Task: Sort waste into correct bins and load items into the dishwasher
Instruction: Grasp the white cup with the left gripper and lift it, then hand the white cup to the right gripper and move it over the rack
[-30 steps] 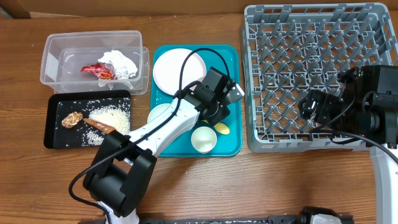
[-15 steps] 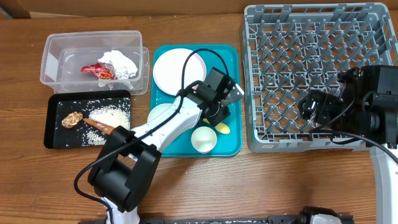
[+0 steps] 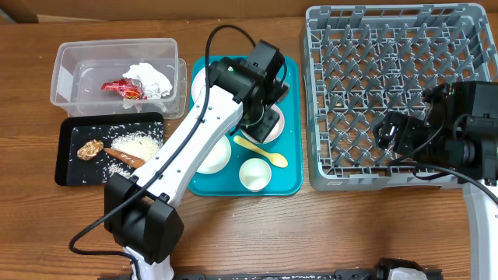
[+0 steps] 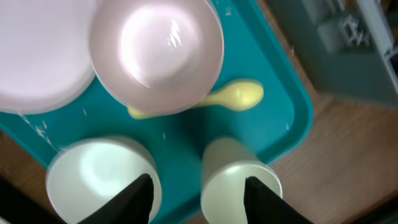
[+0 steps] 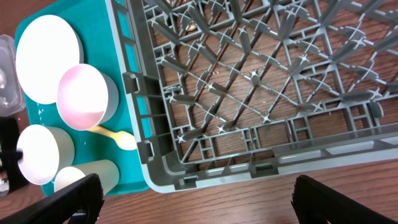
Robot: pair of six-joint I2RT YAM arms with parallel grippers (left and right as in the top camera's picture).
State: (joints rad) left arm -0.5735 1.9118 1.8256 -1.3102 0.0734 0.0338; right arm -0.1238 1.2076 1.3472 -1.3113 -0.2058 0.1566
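My left gripper (image 3: pixel 261 115) (image 4: pixel 199 200) is open and empty, held above the teal tray (image 3: pixel 292 180). Below it in the left wrist view are a white plate (image 4: pixel 31 56), a white bowl (image 4: pixel 155 53), a pale yellow spoon (image 4: pixel 233 96), a second bowl (image 4: pixel 93 177) and a small cup (image 4: pixel 239 177). The overhead view shows the bowls (image 3: pixel 268 132) (image 3: pixel 212 153), the cup (image 3: pixel 254 173) and the spoon (image 3: pixel 263 152). My right gripper (image 3: pixel 389 134) (image 5: pixel 208 205) is open and empty over the front edge of the grey dish rack (image 3: pixel 397 23) (image 5: pixel 261 81).
The clear tub (image 3: pixel 78 58) holds a red-and-silver wrapper (image 3: pixel 124 88) and a white napkin (image 3: pixel 153 78). The black tray (image 3: pixel 66 175) holds rice (image 3: pixel 138 142), a brown lump (image 3: pixel 89 148) and a sausage (image 3: pixel 127 158). My left arm crosses over the plate.
My left arm has swung toward the far side of the teal tray and risen, uncovering a bowl and the spoon. My right arm has not moved.
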